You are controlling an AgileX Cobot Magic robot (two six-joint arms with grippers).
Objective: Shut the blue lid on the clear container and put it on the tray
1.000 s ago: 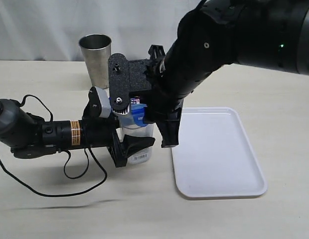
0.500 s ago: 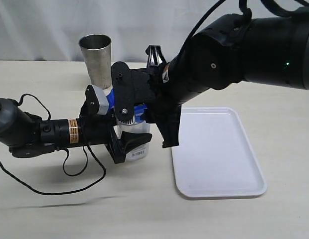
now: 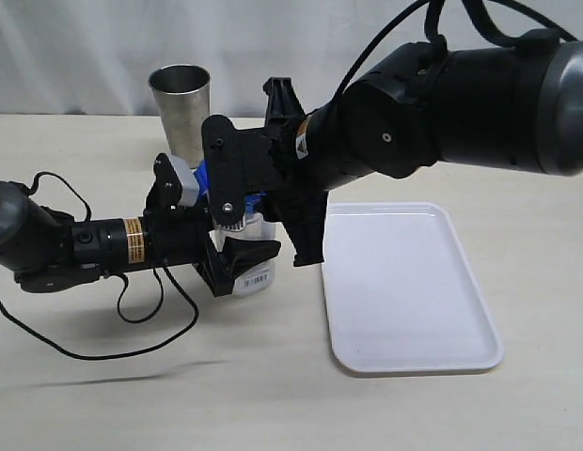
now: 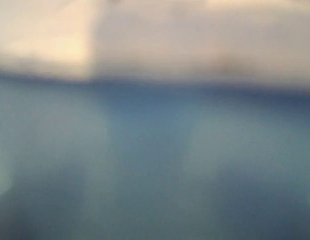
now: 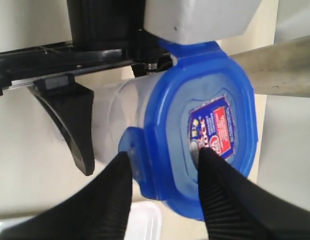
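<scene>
- The clear container (image 3: 256,228) stands upright on the table (image 3: 85,395), just left of the tray (image 3: 414,310) and outside it.
- The left gripper (image 3: 246,246) reaches in low from the left and is clamped across the container's body. One black finger lies over its near side, above the white barcode label.
- The blue lid (image 5: 175,110) sits on the container's mouth, sticker side up. One flap sticks out toward the right gripper's fingers, and another is tucked under a pale grey part of the left gripper.
- The right gripper (image 5: 162,155) comes down from the upper right onto the lid. Its jaws are parted: one ribbed finger is over the lid beside the sticker, the other just outside the protruding flap, with that edge of the lid between them.
- In the exterior view most of the lid is hidden behind the right arm's black bracket, and only blue slivers show.
- A grey steel cup (image 3: 181,108) stands upright behind the container, farther back on the table.
- The left wrist view is a blue-grey blur and shows nothing clearly.
</scene>
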